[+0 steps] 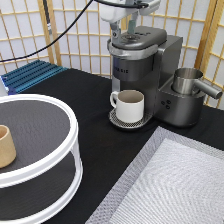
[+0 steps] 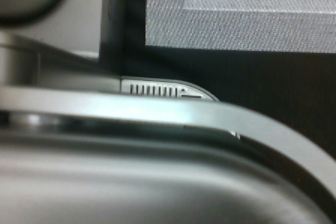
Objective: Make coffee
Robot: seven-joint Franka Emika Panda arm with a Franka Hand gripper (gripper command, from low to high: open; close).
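A dark grey pod coffee machine (image 1: 145,55) stands at the exterior view's top middle with its lid down. A cream-white handled mug (image 1: 130,105) sits on its drip tray under the spout. My gripper (image 1: 124,29) is right over the machine's lid, fingers apart and pointing down at the lid, with nothing seen between them. The wrist view shows the lid's silver rim (image 2: 172,112) from very close and the drip tray grille (image 2: 157,91) below. The coffee pod is out of view.
A steel frother jug (image 1: 187,80) sits on the machine's right side. A white two-tier turntable (image 1: 75,145) at the left carries a tan handleless cup (image 1: 6,146). A grey woven mat (image 1: 175,185) lies at the bottom right, and a blue rack (image 1: 30,75) is at the back left.
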